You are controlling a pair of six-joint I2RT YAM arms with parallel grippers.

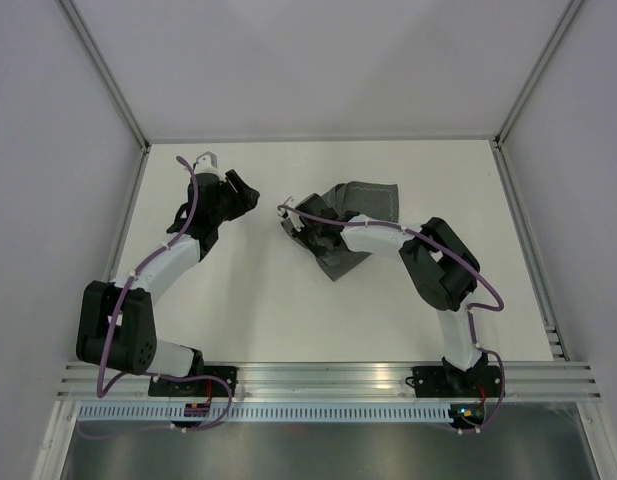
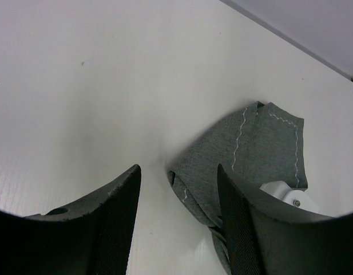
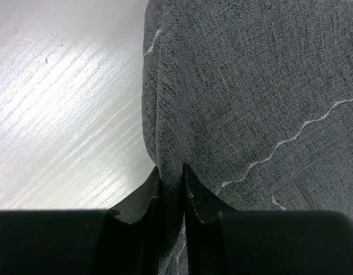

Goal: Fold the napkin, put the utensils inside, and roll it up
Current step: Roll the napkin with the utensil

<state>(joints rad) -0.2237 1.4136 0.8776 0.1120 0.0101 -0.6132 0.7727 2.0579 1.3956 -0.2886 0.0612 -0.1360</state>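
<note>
— Which arm has the dark grey square fabric napkin [image 1: 373,198]?

— The right one. The right gripper [image 1: 291,222] is clenched on a fold at the napkin's left edge. Its wrist view shows the jaws pressed together with fabric between them.

— And the other arm?

— The left gripper [image 1: 246,197] hangs with its jaws spread and nothing in them. The napkin lies to its right, across a strip of bare white tabletop [image 1: 288,310], near but apart.

— How does the napkin lie?

— It's bunched, and it runs diagonally from far right to near left under the right arm. I'd say the next fold depends on that pinched edge. I can't see any utensils.
</note>
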